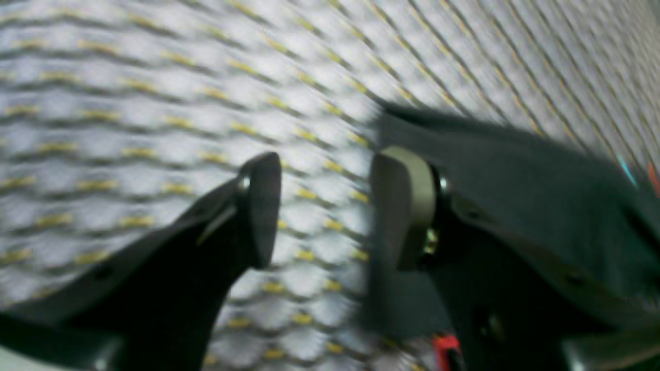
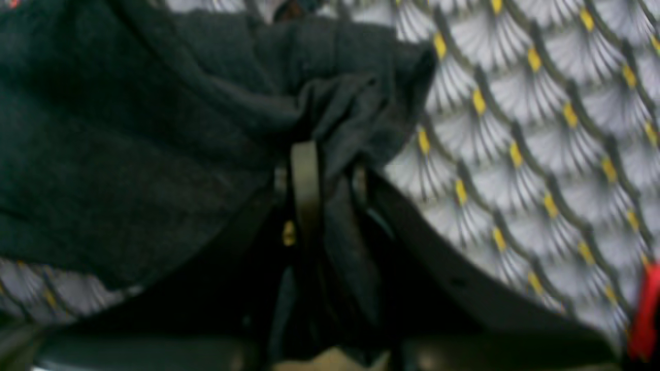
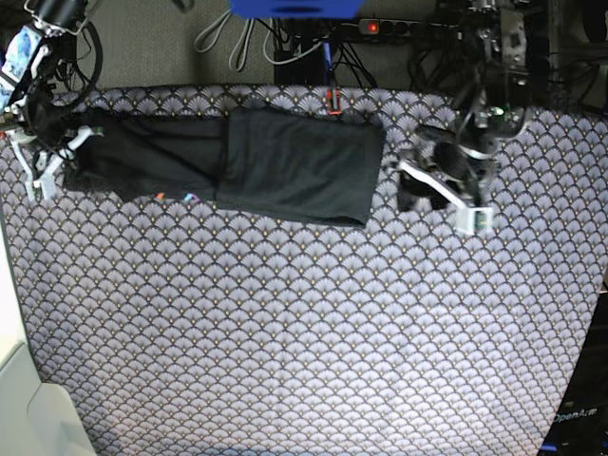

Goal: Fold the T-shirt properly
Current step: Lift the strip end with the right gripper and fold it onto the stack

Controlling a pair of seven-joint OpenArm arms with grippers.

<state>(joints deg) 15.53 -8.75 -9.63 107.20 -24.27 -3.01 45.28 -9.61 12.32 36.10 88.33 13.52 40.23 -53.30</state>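
The black T-shirt point(image 3: 285, 166) lies partly folded across the far side of the table, its thicker folded part toward the right. My right gripper point(image 2: 332, 175) is shut on a bunched edge of the T-shirt point(image 2: 129, 129) at the shirt's left end, where the right gripper point(image 3: 68, 152) shows in the base view. My left gripper point(image 1: 330, 206) is open well above the cloth with nothing between its fingers. Its right finger point(image 1: 402, 206) stands at the edge of the T-shirt point(image 1: 515, 170). In the base view the left gripper point(image 3: 410, 190) is just right of the shirt's right edge.
A grey fan-scale patterned cloth point(image 3: 304, 332) covers the whole table. Cables and a power strip point(image 3: 380, 27) lie behind the far edge, beside a blue object point(image 3: 294, 8). A small red clip point(image 3: 332, 98) sits at the cloth's far edge. A white surface point(image 3: 19, 389) borders the near left.
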